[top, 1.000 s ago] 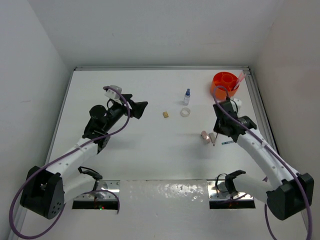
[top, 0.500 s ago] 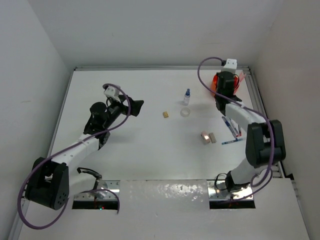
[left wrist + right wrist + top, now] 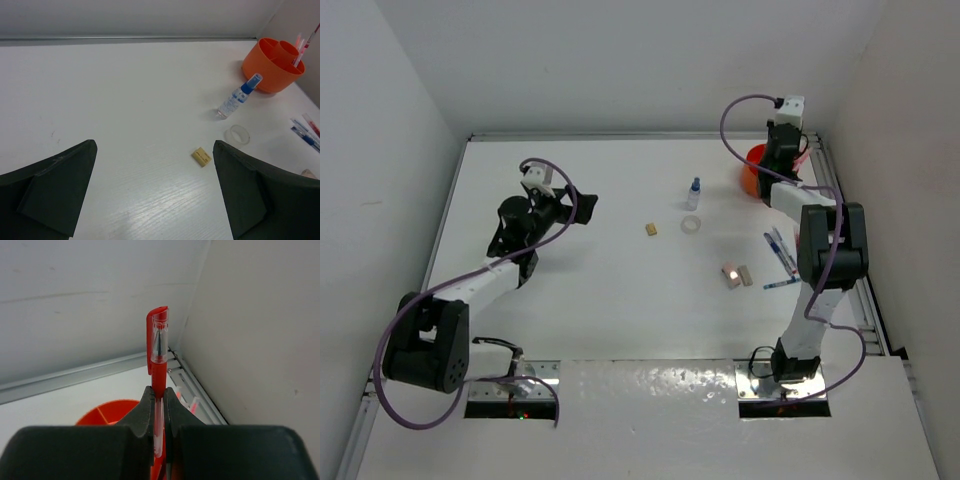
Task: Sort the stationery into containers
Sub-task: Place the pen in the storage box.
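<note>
My right gripper [image 3: 158, 395] is shut on a red pen [image 3: 158, 347] held upright over the orange tub [image 3: 107, 414]; in the top view the gripper [image 3: 782, 150] hangs over the tub [image 3: 754, 166] at the far right. Pink pens [image 3: 300, 42] stand in the tub [image 3: 272, 62]. My left gripper [image 3: 582, 203] is open and empty at the left. A blue-capped bottle [image 3: 694, 192], tape ring [image 3: 691, 225] and tan eraser [image 3: 650, 229] lie mid-table. Two erasers [image 3: 737, 274] and blue and red pens [image 3: 780, 252] lie at the right.
White walls close the table at the back and both sides. A metal rail [image 3: 840, 215] runs along the right edge beside the tub. The bottle [image 3: 239, 96], tape ring [image 3: 237, 134] and tan eraser [image 3: 201, 156] lie ahead of the left gripper.
My right arm has swung from the pens at the right up to the tub with the red pen in its jaws. My left gripper has drawn back to the left.
</note>
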Action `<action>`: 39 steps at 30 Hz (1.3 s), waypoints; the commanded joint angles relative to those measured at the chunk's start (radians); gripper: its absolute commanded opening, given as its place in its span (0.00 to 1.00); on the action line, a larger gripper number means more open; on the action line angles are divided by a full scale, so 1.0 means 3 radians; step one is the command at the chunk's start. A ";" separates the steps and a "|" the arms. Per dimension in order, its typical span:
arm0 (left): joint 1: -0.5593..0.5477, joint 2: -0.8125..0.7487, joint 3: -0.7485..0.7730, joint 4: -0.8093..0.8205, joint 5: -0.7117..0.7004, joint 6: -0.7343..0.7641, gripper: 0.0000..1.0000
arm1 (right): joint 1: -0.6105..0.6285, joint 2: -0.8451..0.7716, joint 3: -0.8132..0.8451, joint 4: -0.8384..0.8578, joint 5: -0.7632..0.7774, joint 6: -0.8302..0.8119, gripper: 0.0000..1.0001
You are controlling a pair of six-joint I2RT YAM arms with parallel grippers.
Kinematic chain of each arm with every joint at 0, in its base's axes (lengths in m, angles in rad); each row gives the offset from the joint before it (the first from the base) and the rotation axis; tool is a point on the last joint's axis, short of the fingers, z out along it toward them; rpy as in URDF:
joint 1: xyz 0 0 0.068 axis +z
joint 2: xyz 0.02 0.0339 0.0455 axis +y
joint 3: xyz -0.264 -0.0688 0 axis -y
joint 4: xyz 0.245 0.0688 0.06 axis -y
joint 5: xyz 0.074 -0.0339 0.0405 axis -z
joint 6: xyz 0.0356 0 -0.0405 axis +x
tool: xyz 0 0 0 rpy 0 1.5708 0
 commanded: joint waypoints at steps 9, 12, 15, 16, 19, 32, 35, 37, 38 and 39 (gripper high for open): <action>0.0041 0.0097 0.0191 0.0159 0.0040 -0.0008 1.00 | -0.0252 0.0063 0.0048 -0.0074 -0.0042 0.0607 0.00; 0.0041 0.0108 0.0201 0.0179 0.0030 0.0007 1.00 | -0.0262 0.0053 -0.0079 -0.0039 -0.0052 0.0674 0.00; 0.0036 0.0113 0.0211 0.0200 0.0009 0.0027 1.00 | -0.0277 0.0022 -0.0233 0.0007 -0.0001 0.0796 0.00; 0.0030 0.0113 0.0211 0.0205 -0.0001 0.0033 1.00 | -0.0282 0.0012 -0.0294 0.0022 -0.0006 0.0842 0.00; 0.0036 0.0113 0.0217 0.0205 -0.0001 0.0058 1.00 | -0.0288 0.0052 -0.0340 0.0033 -0.0036 0.0868 0.00; 0.0036 0.0072 0.0186 0.0189 -0.0001 0.0073 1.00 | -0.0303 0.0043 -0.0417 -0.0110 -0.0134 0.1021 0.22; 0.0036 0.0067 0.0181 0.0195 0.0004 0.0068 1.00 | -0.0288 -0.0059 -0.0448 -0.0136 -0.0139 0.0986 0.39; 0.0041 0.0062 0.0171 0.0195 0.0009 0.0068 1.00 | -0.0257 -0.0136 -0.0463 -0.0162 -0.0169 0.0920 0.44; 0.0036 0.0057 0.0171 0.0195 0.0034 0.0063 1.00 | -0.0242 -0.0238 -0.0483 -0.0187 -0.0185 0.0869 0.46; 0.0030 0.0056 0.0165 0.0195 0.0035 0.0058 1.00 | -0.0221 -0.0289 -0.0499 -0.0202 -0.0205 0.0838 0.50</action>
